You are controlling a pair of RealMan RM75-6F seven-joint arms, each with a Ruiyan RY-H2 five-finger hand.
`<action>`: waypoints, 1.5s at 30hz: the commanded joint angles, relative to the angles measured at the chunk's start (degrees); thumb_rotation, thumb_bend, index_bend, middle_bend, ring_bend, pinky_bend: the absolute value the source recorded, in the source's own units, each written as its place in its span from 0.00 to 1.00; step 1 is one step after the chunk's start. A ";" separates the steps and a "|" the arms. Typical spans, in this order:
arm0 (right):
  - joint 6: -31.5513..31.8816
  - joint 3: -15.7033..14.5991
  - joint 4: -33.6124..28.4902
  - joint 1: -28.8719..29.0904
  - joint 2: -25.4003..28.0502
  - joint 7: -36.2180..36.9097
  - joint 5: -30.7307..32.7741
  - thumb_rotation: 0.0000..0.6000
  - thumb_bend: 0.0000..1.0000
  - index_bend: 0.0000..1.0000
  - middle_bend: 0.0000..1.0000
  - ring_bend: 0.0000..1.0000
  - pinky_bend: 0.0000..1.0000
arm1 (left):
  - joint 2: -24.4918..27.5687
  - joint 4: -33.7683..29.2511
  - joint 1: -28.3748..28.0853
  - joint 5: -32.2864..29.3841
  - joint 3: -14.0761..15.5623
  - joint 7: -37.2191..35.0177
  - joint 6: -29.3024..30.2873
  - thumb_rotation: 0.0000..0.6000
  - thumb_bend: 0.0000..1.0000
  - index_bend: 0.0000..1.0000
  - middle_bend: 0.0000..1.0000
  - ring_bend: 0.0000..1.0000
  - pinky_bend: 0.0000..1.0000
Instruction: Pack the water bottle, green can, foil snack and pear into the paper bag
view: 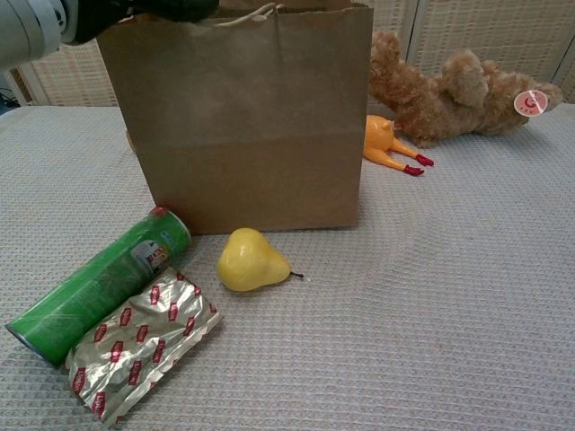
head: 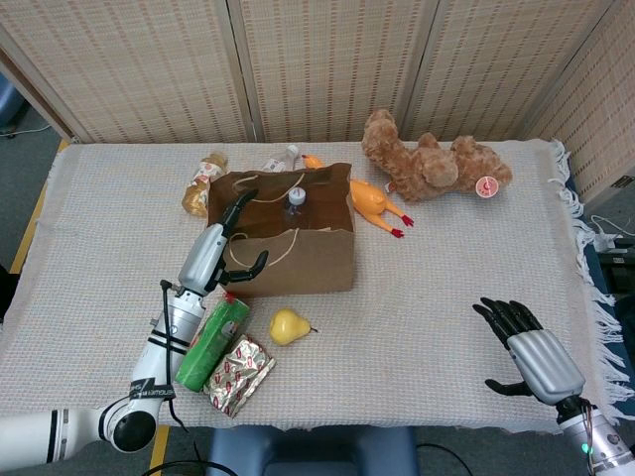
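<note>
The brown paper bag (head: 298, 260) (view: 252, 126) stands open at mid-table. Inside it stands the water bottle (head: 295, 199), with only its cap and neck showing. My left hand (head: 226, 246) (view: 135, 11) hovers at the bag's left rim, fingers spread and holding nothing. In front of the bag lie the green can (head: 210, 342) (view: 99, 283), the foil snack (head: 239, 374) (view: 144, 346) and the yellow pear (head: 288, 325) (view: 250, 261). My right hand (head: 526, 352) rests open near the front right edge, far from everything.
A brown teddy bear (head: 432, 159) (view: 449, 85) and an orange rubber chicken (head: 372, 205) (view: 386, 144) lie behind and to the right of the bag. Two small bottles (head: 201, 181) lie behind it. Bare cloth stretches between the bag and my right hand.
</note>
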 commanded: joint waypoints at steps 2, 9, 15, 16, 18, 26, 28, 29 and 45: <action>0.03 -0.09 0.12 -0.05 -0.01 0.05 0.00 1.00 0.02 0.00 0.00 0.00 0.00 | 2.42 -1.25 1.27 1.46 -0.59 -0.41 0.77 1.00 0.41 0.00 0.00 0.00 0.08; 0.00 -0.14 0.42 -0.05 -0.08 0.08 0.15 1.00 0.02 0.00 0.00 0.00 0.00 | 11.74 1.08 6.66 4.60 -2.12 -2.21 3.89 1.00 0.41 0.00 0.00 0.00 0.09; 0.35 -0.24 0.24 -0.21 0.02 0.11 -0.12 1.00 0.02 0.00 0.00 0.00 0.00 | 20.17 3.04 14.25 6.26 0.79 -8.06 3.23 1.00 0.41 0.00 0.00 0.00 0.10; 0.32 -0.26 0.19 -0.21 -0.02 -0.04 -0.13 1.00 0.02 0.00 0.00 0.00 0.00 | 21.02 3.47 15.44 7.36 1.73 -9.41 3.06 1.00 0.42 0.00 0.00 0.00 0.10; 0.22 -0.31 0.01 -0.17 -0.14 -0.46 -0.20 1.00 0.02 0.00 0.00 0.00 0.00 | 22.33 5.40 17.89 11.41 4.40 -12.36 2.97 1.00 0.42 0.00 0.00 0.00 0.10; 0.18 -0.25 -0.75 -0.16 -0.75 -2.30 -0.08 1.00 0.02 0.00 0.00 0.00 0.00 | 17.64 25.48 23.19 36.27 17.11 -15.23 10.91 1.00 0.42 0.00 0.00 0.00 0.10; -0.16 -0.33 -0.96 -0.07 -1.00 -3.10 0.00 1.00 0.02 0.00 0.00 0.00 0.00 | 14.64 34.05 23.40 43.49 19.75 -13.91 15.34 1.00 0.42 0.00 0.00 0.00 0.10; -0.27 -0.35 -1.05 -0.03 -1.10 -3.45 0.04 1.00 0.02 0.00 0.00 0.00 0.00 | 13.39 37.18 23.43 45.82 20.70 -13.61 16.93 1.00 0.42 0.00 0.00 0.00 0.10; -1.58 -0.23 -0.80 0.56 -1.75 -4.42 1.40 1.00 0.02 0.00 0.00 0.00 0.00 | 18.17 8.61 24.44 18.76 21.94 -1.82 -2.37 1.00 0.39 0.00 0.00 0.00 0.08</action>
